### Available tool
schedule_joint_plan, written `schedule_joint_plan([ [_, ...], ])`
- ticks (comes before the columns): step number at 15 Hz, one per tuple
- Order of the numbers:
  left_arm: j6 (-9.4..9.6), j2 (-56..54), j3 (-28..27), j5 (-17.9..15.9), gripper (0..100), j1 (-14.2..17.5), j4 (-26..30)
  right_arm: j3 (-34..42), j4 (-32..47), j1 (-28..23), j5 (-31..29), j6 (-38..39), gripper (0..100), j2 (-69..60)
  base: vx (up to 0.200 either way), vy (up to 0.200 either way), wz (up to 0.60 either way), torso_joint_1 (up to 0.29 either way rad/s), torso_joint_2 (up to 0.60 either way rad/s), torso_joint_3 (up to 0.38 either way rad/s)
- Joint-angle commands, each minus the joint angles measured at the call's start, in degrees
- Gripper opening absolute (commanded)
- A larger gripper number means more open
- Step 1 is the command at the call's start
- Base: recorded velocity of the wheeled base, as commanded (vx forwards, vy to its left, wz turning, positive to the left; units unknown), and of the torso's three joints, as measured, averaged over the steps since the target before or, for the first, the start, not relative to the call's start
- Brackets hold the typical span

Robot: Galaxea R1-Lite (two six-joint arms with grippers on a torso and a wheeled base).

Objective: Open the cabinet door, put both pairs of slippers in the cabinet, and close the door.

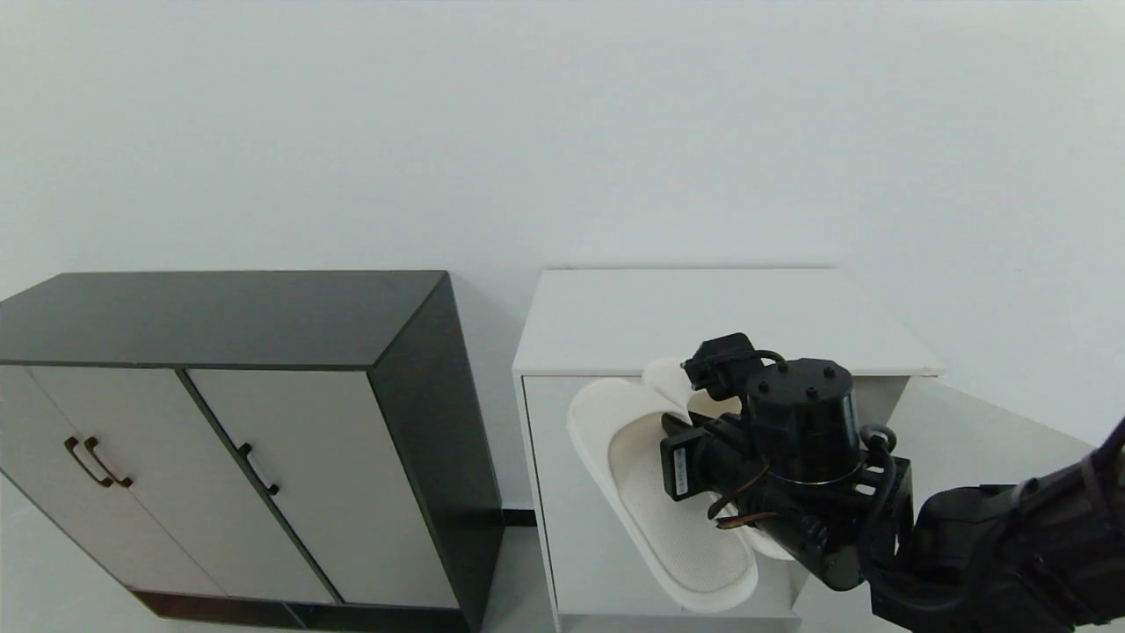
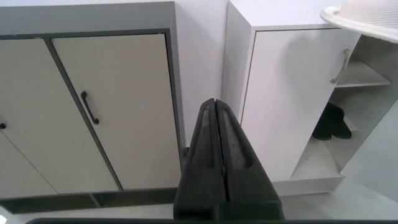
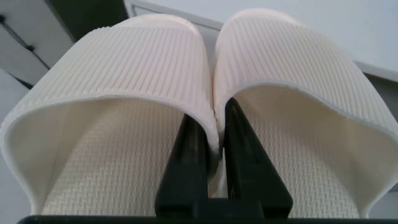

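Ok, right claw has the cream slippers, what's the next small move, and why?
Probably ease the right claw forward toward the open compartment of the white cabinet. It is shut on the cream slippers, the dark pair already sits inside, and the shelf above them looks free.

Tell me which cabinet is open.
The white cabinet on the right: its shelves and a dark pair of slippers show inside. The black-framed cabinet has its pale doors shut.

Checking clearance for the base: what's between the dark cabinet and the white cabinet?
Nothing stands there: head and left wrist views show a narrow bare gap between the dark cabinet and the white cabinet, with the wall behind.
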Motion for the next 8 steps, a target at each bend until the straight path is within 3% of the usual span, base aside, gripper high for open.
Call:
schedule_joint_plan([
  [1, -0.01, 0.0, 0.0, 0.0, 0, 0.0, 0.0, 0.3, -0.1, 0.4, -0.1, 0.0, 0, 0.9, 0.000, 0.000, 0.00, 0.000, 0.00, 0.000],
  [8, -0.01, 0.0, 0.0, 0.0, 0, 0.0, 0.0, 0.5, -0.1, 0.4, -0.1, 0.0, 0, 0.9, 0.000, 0.000, 0.00, 0.000, 0.00, 0.000],
])
